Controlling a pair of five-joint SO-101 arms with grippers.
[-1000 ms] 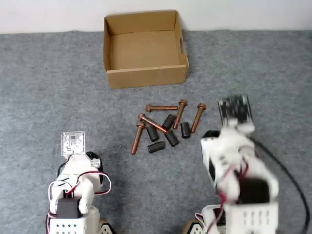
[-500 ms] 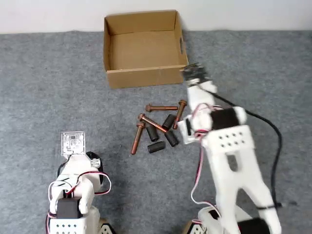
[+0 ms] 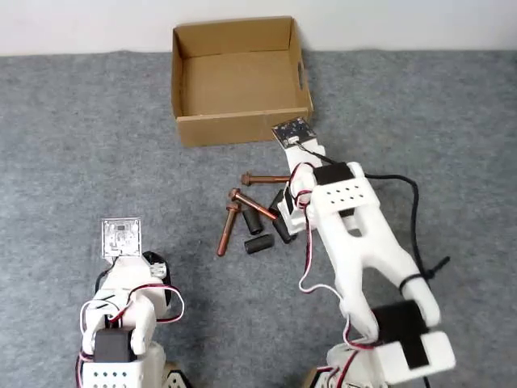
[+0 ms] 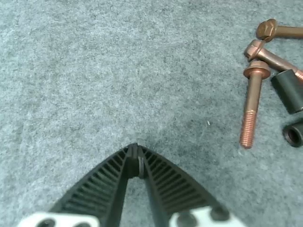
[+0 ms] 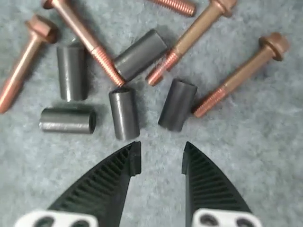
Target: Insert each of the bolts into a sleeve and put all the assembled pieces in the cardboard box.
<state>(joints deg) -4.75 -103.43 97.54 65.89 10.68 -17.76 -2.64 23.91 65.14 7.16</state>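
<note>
Grey matting [image 3: 97, 145] covers the table from edge to edge. At its far side stands the cardboard box [image 3: 242, 128], open at the top, with one long wall facing the arms. Near that wall, but apart from it, copper-coloured bolts [image 3: 252, 203] and short dark sleeves [image 3: 259, 243] lie loose in a small scatter.

The right arm [image 3: 355, 234] stretches out over the right part of this scatter, its wrist above the pieces. In the right wrist view, the right gripper [image 5: 161, 158] has its jaws parted with a clear gap between the fingertips, and it holds nothing. It hangs just beside the two nearest sleeves, one [image 5: 124, 113] lying close to one fingertip and another [image 5: 177, 104] close to the other. Five sleeves and five bolts show in that view, all lying flat. Every bolt is outside the sleeves, though the threaded ends of some rest against sleeve walls.

The left arm [image 3: 125, 307] sits folded at the near left, well apart from the box. The left gripper [image 4: 138, 153] is closed, fingertips pressed together with nothing between them, over bare matting. One bolt [image 4: 251, 106] lies off to the side of it, near the scatter's edge.
</note>
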